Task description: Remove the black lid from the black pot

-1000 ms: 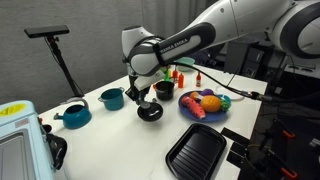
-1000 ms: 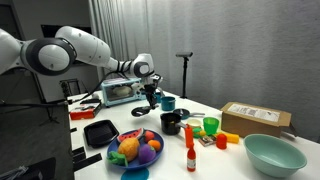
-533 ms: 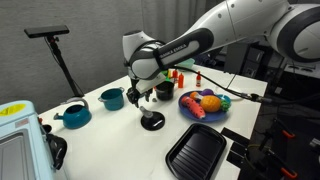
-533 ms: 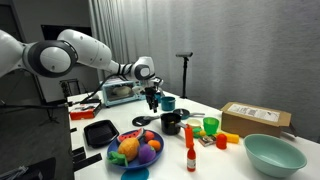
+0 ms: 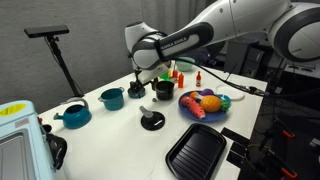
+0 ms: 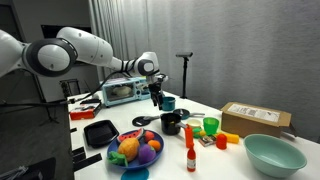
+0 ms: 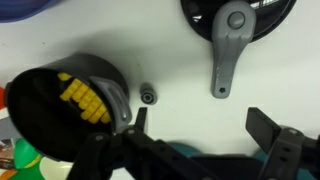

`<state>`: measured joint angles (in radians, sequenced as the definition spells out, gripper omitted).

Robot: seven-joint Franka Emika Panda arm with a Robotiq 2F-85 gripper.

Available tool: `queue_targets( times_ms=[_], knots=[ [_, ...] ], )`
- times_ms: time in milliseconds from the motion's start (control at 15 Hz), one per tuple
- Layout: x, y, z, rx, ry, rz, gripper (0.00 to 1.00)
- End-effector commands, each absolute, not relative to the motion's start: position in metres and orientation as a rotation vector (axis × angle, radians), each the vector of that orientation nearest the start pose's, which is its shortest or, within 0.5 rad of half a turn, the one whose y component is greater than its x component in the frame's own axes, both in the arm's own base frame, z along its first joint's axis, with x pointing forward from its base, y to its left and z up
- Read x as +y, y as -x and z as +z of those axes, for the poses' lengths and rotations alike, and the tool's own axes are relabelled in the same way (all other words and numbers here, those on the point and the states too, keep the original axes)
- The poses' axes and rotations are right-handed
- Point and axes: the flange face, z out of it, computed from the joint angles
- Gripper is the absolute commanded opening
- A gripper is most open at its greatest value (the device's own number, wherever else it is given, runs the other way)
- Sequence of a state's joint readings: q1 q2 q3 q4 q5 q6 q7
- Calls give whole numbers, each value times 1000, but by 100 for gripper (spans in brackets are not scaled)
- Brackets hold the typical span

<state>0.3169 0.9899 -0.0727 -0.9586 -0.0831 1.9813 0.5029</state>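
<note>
The black lid [image 5: 152, 121] lies flat on the white table in front of the black pot [image 5: 163, 90], apart from it. In an exterior view, the lid [image 6: 143, 120] sits left of the pot [image 6: 171, 122]. My gripper [image 5: 141, 86] hangs open above the table, between lid and pot, holding nothing. The wrist view shows the open pot [image 7: 68, 100] with yellow toy corn inside. The lid [image 7: 235, 14] is at the top edge with a grey bar across it. My gripper [image 7: 205, 120] spreads wide over bare table.
Two teal pots [image 5: 112, 98] [image 5: 73, 115] stand nearby. A blue plate of toy food [image 5: 205, 103] and a black grill pan [image 5: 195, 150] are close by. A green cup [image 6: 211, 126], a teal bowl [image 6: 272, 153], a cardboard box [image 6: 255, 118] and a toaster oven [image 6: 120, 92] sit further around.
My gripper opened and let go of the lid, which now rests on the table. The gripper then rose and drew back toward the pot.
</note>
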Motion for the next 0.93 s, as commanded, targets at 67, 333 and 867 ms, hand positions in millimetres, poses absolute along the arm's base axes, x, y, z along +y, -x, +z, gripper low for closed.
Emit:
queue_targets(
  times_ms=[67,333,867],
  knots=[
    [157,-776,307,524,3249,-132,100],
    [104,-784,321,702,3244,-113,100],
    [65,-786,295,763,3232,-54,49]
  ],
)
